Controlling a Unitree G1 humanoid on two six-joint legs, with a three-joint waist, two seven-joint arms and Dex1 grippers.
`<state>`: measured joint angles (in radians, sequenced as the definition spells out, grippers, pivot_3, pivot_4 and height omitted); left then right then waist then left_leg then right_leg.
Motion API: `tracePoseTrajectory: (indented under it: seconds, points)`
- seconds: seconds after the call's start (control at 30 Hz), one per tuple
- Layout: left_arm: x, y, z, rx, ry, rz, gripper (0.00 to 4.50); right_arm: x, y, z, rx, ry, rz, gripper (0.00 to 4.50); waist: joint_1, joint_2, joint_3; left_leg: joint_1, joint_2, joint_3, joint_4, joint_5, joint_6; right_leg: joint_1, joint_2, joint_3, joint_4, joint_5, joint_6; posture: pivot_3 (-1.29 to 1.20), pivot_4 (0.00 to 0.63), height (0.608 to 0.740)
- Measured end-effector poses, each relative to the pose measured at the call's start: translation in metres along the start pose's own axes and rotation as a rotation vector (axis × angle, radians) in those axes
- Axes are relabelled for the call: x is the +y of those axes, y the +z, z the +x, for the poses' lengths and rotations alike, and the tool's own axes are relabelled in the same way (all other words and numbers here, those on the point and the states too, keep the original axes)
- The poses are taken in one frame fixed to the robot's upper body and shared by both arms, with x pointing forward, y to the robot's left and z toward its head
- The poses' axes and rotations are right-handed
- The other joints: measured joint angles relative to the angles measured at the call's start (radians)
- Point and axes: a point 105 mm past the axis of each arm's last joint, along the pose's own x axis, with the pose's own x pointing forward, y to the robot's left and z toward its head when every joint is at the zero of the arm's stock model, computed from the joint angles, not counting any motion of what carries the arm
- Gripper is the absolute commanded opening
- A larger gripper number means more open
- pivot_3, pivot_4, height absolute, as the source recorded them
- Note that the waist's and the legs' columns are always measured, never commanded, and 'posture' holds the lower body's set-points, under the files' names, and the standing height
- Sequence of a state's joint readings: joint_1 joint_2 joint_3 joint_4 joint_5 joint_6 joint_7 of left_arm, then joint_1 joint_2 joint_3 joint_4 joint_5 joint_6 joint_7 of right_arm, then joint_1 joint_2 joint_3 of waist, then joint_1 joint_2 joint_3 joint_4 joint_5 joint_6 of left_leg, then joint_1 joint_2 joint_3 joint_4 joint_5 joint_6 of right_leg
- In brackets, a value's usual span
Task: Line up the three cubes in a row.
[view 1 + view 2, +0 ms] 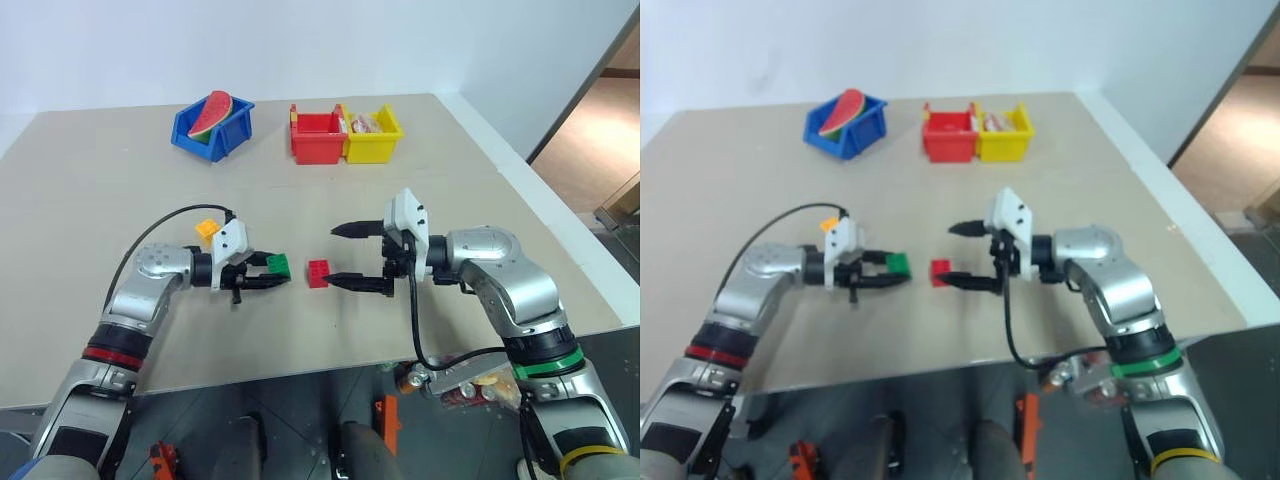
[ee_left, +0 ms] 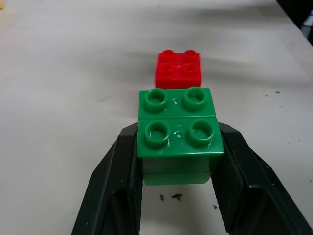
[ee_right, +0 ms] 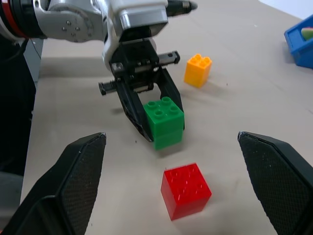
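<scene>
My left gripper (image 1: 276,273) is shut on the green cube (image 1: 279,265), with one black finger (image 2: 120,188) on each side of it, low over the table. The red cube (image 1: 318,272) sits on the table just to the right of the green cube (image 2: 178,134), with a small gap between them. Behind my left wrist, the yellow-orange cube (image 1: 207,231) stands alone. My right gripper (image 1: 346,256) points left with its jaws wide open. Its near fingertip (image 1: 335,282) lies beside the red cube (image 3: 186,191), and nothing is between the fingers.
At the table's far side stand a blue bin (image 1: 190,132) holding a toy watermelon slice (image 1: 211,114), a red bin (image 1: 317,150) and a yellow bin (image 1: 372,150). The table's front edge (image 1: 300,368) runs just below my arms. Its right edge is beyond my right elbow.
</scene>
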<state>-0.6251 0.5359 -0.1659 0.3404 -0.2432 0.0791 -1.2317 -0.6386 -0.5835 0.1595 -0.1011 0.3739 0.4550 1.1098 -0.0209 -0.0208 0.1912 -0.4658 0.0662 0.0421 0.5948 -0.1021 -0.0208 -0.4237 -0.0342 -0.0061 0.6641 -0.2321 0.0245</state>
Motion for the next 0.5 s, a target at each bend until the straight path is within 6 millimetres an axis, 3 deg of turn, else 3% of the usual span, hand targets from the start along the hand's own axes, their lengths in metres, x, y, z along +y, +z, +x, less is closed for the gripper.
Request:
tracePoseTrajectory:
  seconds: [0.5]
  points:
    - [-0.003, -0.018, 0.000, 0.056, -0.035, 0.007, 1.34, 0.004, -0.011, -0.002, 0.016, -0.011, 0.023, 4.50, 0.001, 0.000, 0.000, 0.000, 0.000, 0.000, 0.002, 0.000, 0.000, 0.000, 0.000, 0.000, 0.000, 0.001, 0.000, 0.00, 0.150, 0.740]
